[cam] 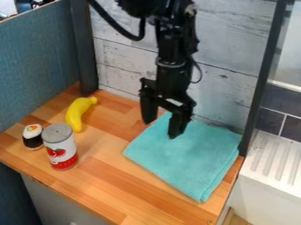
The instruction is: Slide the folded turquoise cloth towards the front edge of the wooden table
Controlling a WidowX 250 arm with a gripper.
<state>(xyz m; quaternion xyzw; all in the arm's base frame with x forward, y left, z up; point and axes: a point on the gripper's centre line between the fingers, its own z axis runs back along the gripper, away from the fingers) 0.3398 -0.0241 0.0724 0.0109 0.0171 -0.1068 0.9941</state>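
In the camera view, the black gripper (162, 128) hangs down from the arm (171, 63), which enters at the top edge. Its jaws stand apart with nothing clamped between them. One finger is over the bare wood close to the cloth's edge, the other over the cloth itself. That spacing leaves room for material between the fingers, but whether either tip touches the fabric cannot be told.

The turquoise cloth (187, 154) is the thing nearest the gripper. It lies flat on the right part of the wooden counter (111, 189), one corner reaching back behind the fingers. Stacked layers along its right edge show that it is folded, which probably keeps it compact enough to fit on the worktop. The counter carries its weight, so it needs no hold from the gripper.

On the left, a can (60, 147) with a grey top and red pictures on its side stands upright; its flat base seems to keep it steady. Just beside it stands a toy sushi piece (33, 137), white above and dark below, with an orange and green top. The yellow banana (77, 115) lies behind the can, its curved body resting along the wood, a pose that probably suits it better than standing. These three form a loose group well apart from the cloth, so they leave the space around the gripper uncrowded.
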